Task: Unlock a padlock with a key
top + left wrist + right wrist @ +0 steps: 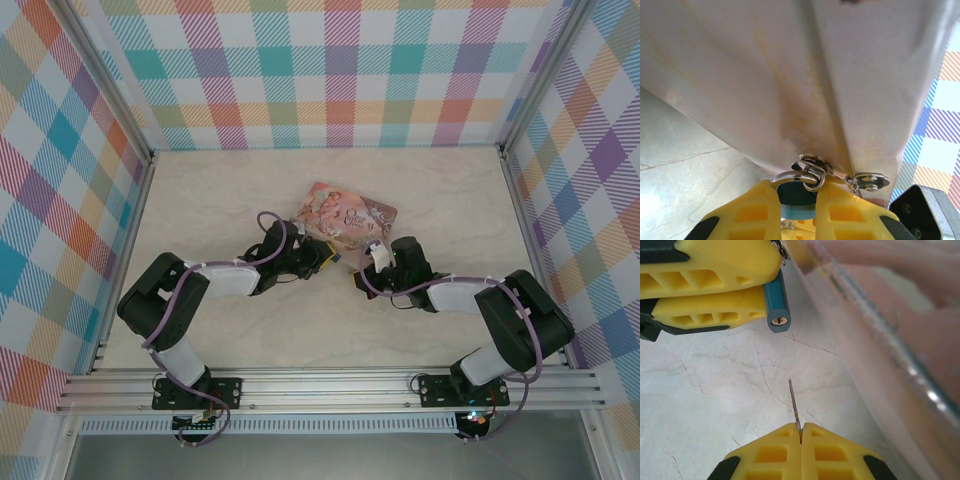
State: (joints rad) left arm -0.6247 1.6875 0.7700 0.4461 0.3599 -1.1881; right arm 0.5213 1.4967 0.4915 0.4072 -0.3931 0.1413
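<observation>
The small blue padlock is clamped between the yellow fingers of my left gripper, keyhole end pointing at the right gripper. Its metal shackle is hooked through a ring on the side of the pink tin. My right gripper is shut on the thin silver key; the blade sticks out toward the padlock, its tip a short gap below and right of the keyhole. In the top view both grippers meet just in front of the tin, left gripper, right gripper.
The pink illustrated tin lies on the marble table, close along the right side of the right gripper's path. A metal hasp sticks out from the tin's edge. Checkered walls enclose the table.
</observation>
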